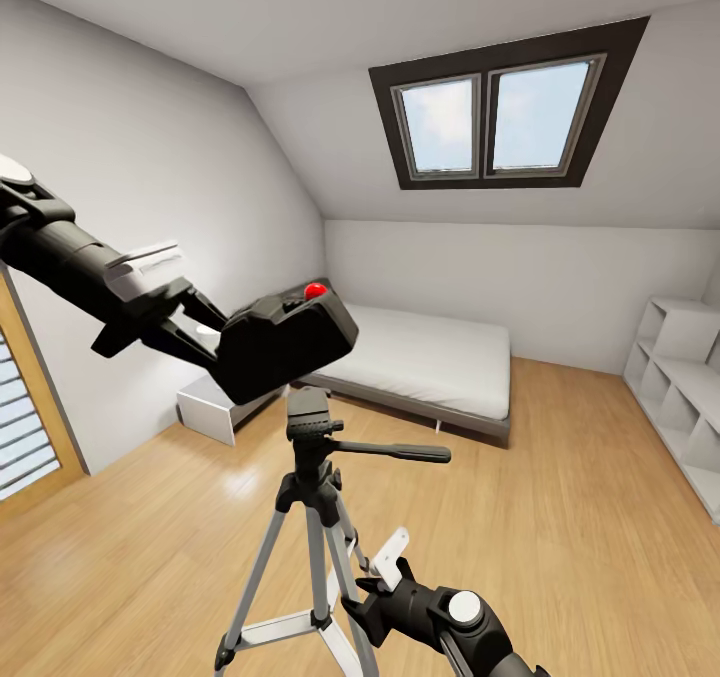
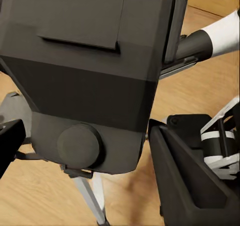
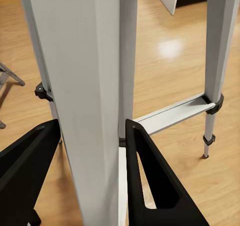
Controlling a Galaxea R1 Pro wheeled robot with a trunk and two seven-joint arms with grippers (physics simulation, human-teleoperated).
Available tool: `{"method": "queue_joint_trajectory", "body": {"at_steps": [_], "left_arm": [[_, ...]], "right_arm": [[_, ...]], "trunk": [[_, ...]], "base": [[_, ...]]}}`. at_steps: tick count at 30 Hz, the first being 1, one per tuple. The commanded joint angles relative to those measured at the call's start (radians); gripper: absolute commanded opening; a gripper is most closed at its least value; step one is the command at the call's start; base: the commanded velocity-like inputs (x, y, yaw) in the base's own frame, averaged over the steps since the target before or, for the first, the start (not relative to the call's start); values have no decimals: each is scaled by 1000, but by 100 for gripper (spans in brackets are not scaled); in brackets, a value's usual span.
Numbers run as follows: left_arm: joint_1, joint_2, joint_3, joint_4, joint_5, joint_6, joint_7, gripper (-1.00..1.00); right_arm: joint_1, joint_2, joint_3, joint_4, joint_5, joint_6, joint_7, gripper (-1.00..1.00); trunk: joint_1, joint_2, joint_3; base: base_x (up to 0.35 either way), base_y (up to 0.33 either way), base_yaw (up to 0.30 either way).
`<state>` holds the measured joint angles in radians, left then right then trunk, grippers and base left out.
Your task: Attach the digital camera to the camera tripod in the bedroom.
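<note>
The camera (image 1: pixel 285 342), black and boxy with a red button on top, is held tilted in the left gripper (image 1: pixel 200 332) just above the tripod (image 1: pixel 310 477) head; whether they touch cannot be told. A silver-grey tripod leg (image 3: pixel 85 100) is clasped between the right gripper (image 3: pixel 92 136) fingers. The tripod stands on a light wood floor (image 1: pixel 580 517), near a grey bed (image 1: pixel 430 362) under a skylight (image 1: pixel 505 112).

Attic bedroom in a home, grey bed (image 1: pixel 420 362), sloped ceiling with skylight (image 1: pixel 505 117), wood floor (image 1: pixel 560 517), white shelving (image 1: pixel 680 397)
</note>
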<state>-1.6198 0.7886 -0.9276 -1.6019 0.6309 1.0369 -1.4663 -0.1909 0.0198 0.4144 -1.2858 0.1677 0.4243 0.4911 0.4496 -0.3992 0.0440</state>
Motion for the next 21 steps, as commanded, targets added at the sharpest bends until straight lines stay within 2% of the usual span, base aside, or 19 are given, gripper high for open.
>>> {"method": "queue_joint_trajectory", "body": {"at_steps": [1, 5, 6, 7, 15, 21], "left_arm": [[-3, 1, -8, 3, 9, 10, -4, -100], [-6, 0, -28, 14, 22, 10, -4, -100], [-24, -3, -61, 27, 31, 10, -3, -100], [-37, -3, -77, 32, 32, 10, -2, -100], [-111, -12, -175, 56, 34, 10, 0, -100], [-207, -46, -276, 87, 36, 10, 0, -100]], "right_arm": [[0, 1, 0, -1, 11, 5, 7, -100], [0, 1, 0, -2, 11, 6, 7, -100], [0, 1, 1, -2, 12, 7, 7, -100], [0, 1, 1, -1, 12, 7, 6, -100], [1, 2, 1, -2, 12, 7, 6, -100], [1, 2, 1, -2, 12, 7, 6, -100]], "trunk": [[0, -1, -1], [0, -1, -1], [0, -1, -1], [0, -1, -1], [0, -1, -1], [0, -1, -1]], "base": [[0, 0, 0], [0, 0, 0], [0, 0, 0], [0, 0, 0], [0, 0, 0], [0, 0, 0]]}}
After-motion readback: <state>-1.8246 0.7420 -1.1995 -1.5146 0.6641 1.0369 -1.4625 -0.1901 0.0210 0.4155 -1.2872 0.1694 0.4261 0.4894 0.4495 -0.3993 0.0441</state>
